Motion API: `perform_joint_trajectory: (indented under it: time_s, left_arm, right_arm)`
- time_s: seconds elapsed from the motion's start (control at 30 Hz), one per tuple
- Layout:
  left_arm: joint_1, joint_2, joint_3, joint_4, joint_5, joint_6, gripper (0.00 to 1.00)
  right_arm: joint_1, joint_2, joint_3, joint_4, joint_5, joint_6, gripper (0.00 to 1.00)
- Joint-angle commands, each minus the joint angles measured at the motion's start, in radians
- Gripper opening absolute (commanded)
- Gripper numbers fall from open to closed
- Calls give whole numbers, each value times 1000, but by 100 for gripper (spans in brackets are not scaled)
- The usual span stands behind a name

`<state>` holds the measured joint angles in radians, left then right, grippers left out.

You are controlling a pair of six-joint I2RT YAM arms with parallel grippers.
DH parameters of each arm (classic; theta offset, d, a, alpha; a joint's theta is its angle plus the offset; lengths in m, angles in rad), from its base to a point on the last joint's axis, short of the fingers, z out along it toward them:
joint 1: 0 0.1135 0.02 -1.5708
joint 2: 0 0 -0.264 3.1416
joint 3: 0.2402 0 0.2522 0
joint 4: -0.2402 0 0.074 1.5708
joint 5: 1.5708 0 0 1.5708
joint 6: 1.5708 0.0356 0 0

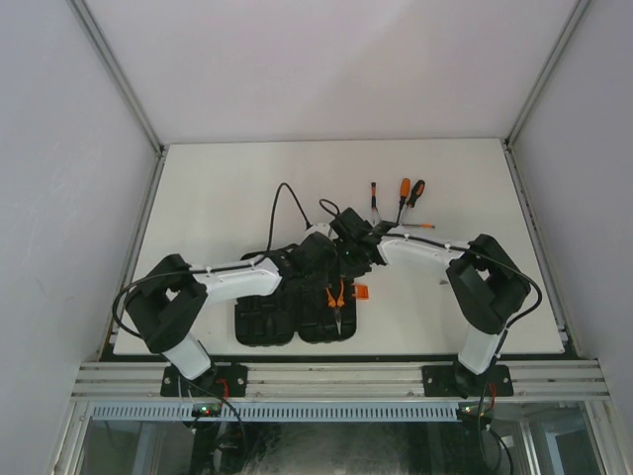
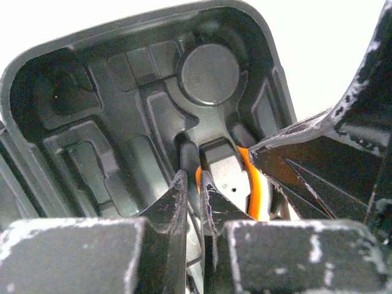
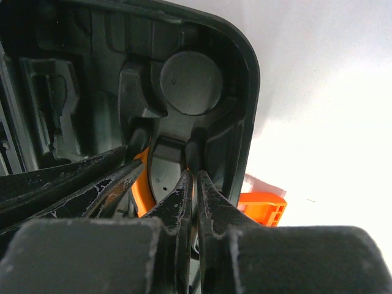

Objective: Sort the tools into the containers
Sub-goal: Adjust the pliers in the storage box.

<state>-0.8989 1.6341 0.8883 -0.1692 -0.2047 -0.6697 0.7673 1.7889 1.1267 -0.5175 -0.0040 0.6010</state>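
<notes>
pliers [image 2: 256,193] mostly hid | case [image 2: 110,79] cut off at L edge

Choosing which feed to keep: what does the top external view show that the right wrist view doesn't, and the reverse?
Only top external: loose screwdrivers lying on the table beyond the arms. Only right wrist: the round recess moulded into the case, and the right gripper with fingers shut. Both: the open black case, the orange-handled pliers inside it, and the orange latch.

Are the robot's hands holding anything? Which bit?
The left gripper looks pinched on one thin orange handle of the pliers, which lie in the case. The right gripper is shut on the other orange handle.
</notes>
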Motion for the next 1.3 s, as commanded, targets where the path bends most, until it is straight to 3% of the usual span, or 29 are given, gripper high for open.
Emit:
perform_joint_trajectory:
  time_s: [0.0, 0.33, 0.77, 0.93, 1.1, 1.27]
  left_arm:
    - [16, -34, 78, -135, 91, 65, 2]
    - [66, -272, 123, -245, 35, 131, 16]
    - [174, -583, -185, -287, -10, 65, 18]
    - [252, -675, -268, -312, -35, 28, 21]
    - [297, -752, -316, -383, -143, -48, 35]
    - [320, -793, -371, -400, -174, -104, 45]
  right_arm:
    - [4, 99, -32, -5, 16, 2, 0]
    - [-61, 77, 68, -65, 41, -68, 0]
    - [-109, -20, 157, -47, 20, -192, 4]
    - [-86, -135, 157, -38, 22, -236, 12]
    - [-42, -177, 141, -40, 40, -247, 27]
    - [35, -145, 140, -32, 78, -209, 32]
